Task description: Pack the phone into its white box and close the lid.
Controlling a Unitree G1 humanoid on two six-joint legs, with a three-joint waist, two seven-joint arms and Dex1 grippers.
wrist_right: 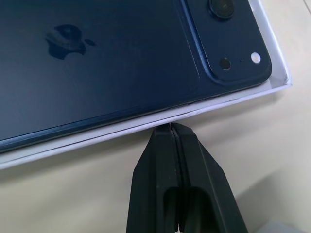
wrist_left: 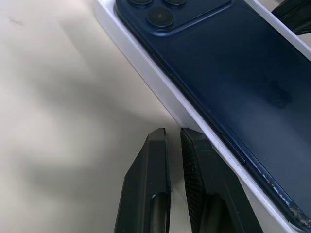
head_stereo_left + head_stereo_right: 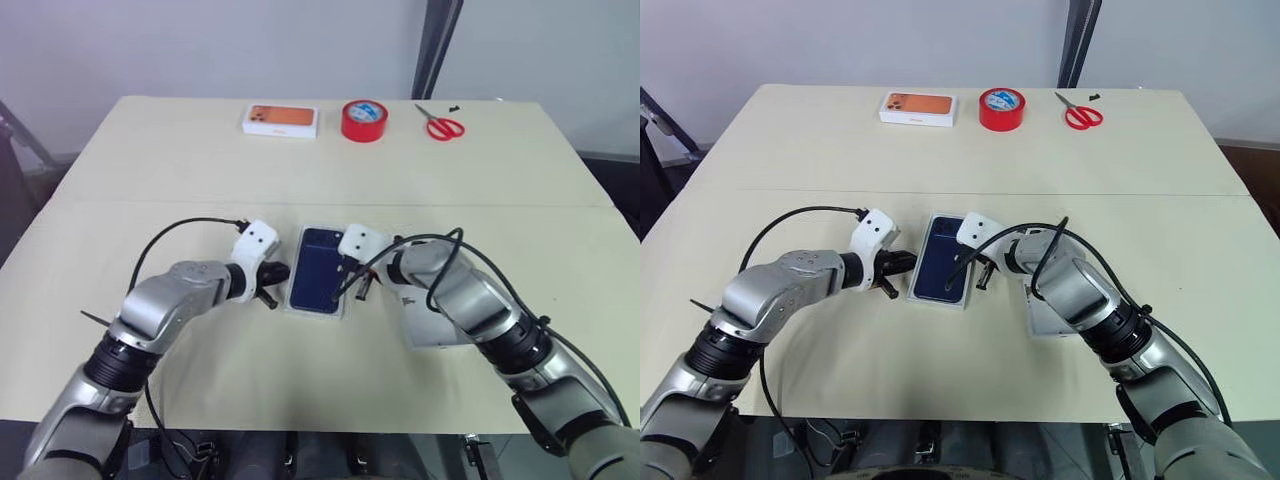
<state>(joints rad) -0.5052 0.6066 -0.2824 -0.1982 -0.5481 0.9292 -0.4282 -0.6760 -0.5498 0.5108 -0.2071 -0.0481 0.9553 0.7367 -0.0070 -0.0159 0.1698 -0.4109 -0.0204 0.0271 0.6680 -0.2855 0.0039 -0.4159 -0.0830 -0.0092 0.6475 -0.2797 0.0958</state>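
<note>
Both tools [image 2: 172, 133] [image 1: 171, 127] pressed together flanking phone [image 3: 318, 270], apparently seated in white box [image 2: 160, 94].

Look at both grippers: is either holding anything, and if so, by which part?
Nothing is held. The left gripper and right gripper are shut and empty, tips at opposite long sides of the white box containing the phone.

Matt navy phone [image 2: 233, 82] in smooth white cardboard box [image 2: 146, 63]; ribbed black fingers [image 2: 194, 170].
</note>
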